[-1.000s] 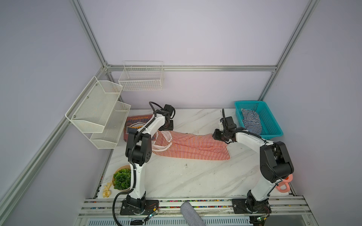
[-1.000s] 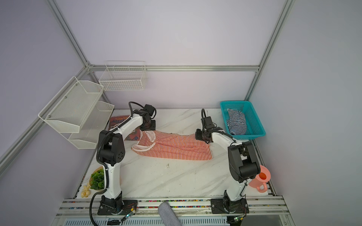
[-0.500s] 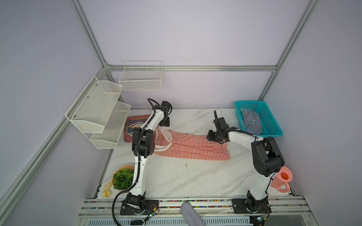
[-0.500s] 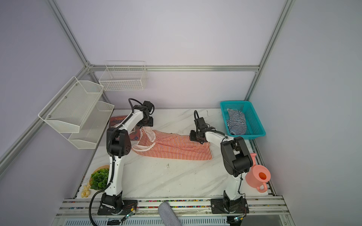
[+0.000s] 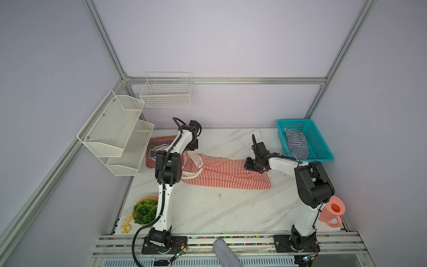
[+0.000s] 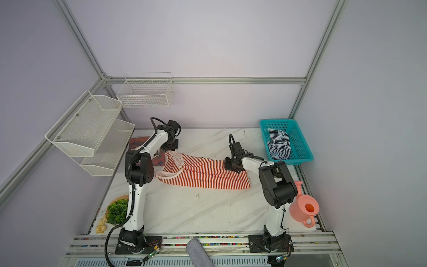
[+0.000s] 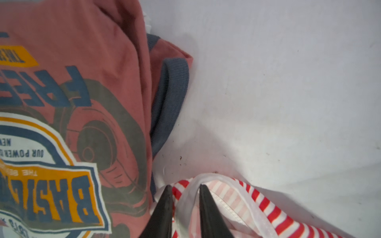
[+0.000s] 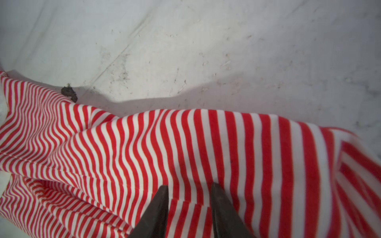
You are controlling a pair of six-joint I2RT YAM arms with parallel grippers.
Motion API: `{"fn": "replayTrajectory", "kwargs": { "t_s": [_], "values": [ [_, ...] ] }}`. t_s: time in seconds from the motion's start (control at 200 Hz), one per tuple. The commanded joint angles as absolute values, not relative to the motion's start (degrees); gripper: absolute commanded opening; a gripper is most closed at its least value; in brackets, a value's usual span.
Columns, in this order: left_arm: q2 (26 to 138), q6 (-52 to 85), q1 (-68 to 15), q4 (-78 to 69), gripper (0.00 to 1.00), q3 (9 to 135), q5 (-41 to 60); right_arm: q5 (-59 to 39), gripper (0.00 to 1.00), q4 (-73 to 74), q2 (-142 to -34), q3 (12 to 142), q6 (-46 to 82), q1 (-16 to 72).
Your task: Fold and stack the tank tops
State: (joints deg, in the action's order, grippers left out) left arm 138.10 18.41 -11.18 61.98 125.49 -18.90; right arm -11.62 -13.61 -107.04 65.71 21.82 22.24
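The red-and-white striped tank top (image 5: 226, 173) (image 6: 208, 175) lies spread across the middle of the marble table. My left gripper (image 5: 191, 150) (image 7: 184, 189) is at its strap end, closing on the pale trim, which shows between the fingers in the left wrist view. At the far edge of the hem end, my right gripper (image 5: 250, 163) (image 8: 188, 187) is part open over a raised fold of the striped cloth (image 8: 185, 144). The navy-and-white striped tank top (image 5: 297, 144) (image 6: 278, 144) lies crumpled in the teal basket (image 5: 309, 160).
A rust-red printed garment (image 5: 159, 145) (image 7: 82, 103) lies just left of the strap end. White mesh shelves (image 5: 120, 136) overhang the left edge. A lettuce bowl (image 5: 145, 210) stands front left, and a pink pitcher (image 5: 332, 210) front right.
The left jaws have narrowed around the pale trim. My right gripper slid left along the top's far edge, still part open over the cloth.
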Motion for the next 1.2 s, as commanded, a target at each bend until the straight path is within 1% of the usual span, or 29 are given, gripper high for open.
{"fn": "replayTrajectory", "kwargs": {
  "t_s": [0.0, 0.08, 0.15, 0.215, 0.54, 0.745, 0.78, 0.925, 0.985, 1.015, 1.065, 1.135, 1.18, 1.195],
  "values": [
    [134.7, 18.4, -10.6, 61.7, 0.17, 122.1, -19.5, -10.9, 0.38, -13.2, -107.9, 64.0, 22.5, 22.5],
    [133.7, 18.6, -10.4, 61.7, 0.09, 120.7, -19.9, -10.6, 0.38, -13.2, -108.0, 63.5, 22.5, 22.5],
    [132.6, 18.7, -10.4, 61.3, 0.06, 119.2, -20.1, -10.4, 0.38, -13.2, -108.1, 63.0, 22.5, 22.5],
    [131.4, 19.0, -10.4, 61.0, 0.00, 117.6, -20.5, -10.1, 0.38, -13.1, -108.4, 62.6, 22.7, 22.6],
    [124.1, 21.2, -10.3, 58.3, 0.00, 108.1, -23.1, -8.1, 0.38, -13.1, -108.1, 59.7, 24.2, 22.5],
    [122.1, 22.1, -10.1, 57.5, 0.00, 103.2, -24.3, -7.3, 0.38, -13.2, -107.9, 58.2, 25.3, 22.5],
    [122.1, 22.2, -10.0, 57.4, 0.04, 102.5, -24.5, -7.2, 0.38, -13.2, -108.0, 58.1, 25.4, 22.5],
    [122.1, 23.1, -9.3, 57.4, 0.14, 100.9, -25.7, -6.3, 0.38, -13.9, -107.8, 57.4, 26.5, 22.6],
    [121.7, 23.5, -8.8, 57.4, 0.20, 100.4, -25.9, -6.0, 0.37, -14.0, -107.5, 57.0, 26.7, 22.5],
    [121.6, 23.5, -8.6, 57.5, 0.25, 100.6, -26.1, -6.0, 0.37, -14.0, -107.3, 57.0, 26.7, 22.4],
    [121.3, 23.6, -8.3, 57.7, 0.39, 101.2, -26.4, -6.0, 0.37, -14.3, -107.2, 56.9, 26.6, 22.4],
    [120.5, 23.9, -8.0, 58.1, 0.46, 102.7, -26.5, -6.1, 0.38, -15.0, -107.0, 57.7, 25.9, 22.5],
    [119.8, 23.9, -8.0, 58.3, 0.57, 103.8, -26.0, -6.1, 0.38, -15.8, -106.6, 58.3, 24.7, 22.4],
    [119.5, 23.9, -8.0, 58.3, 0.58, 104.1, -25.6, -6.1, 0.38, -16.1, -106.4, 58.6, 24.5, 22.5]
  ]
}}
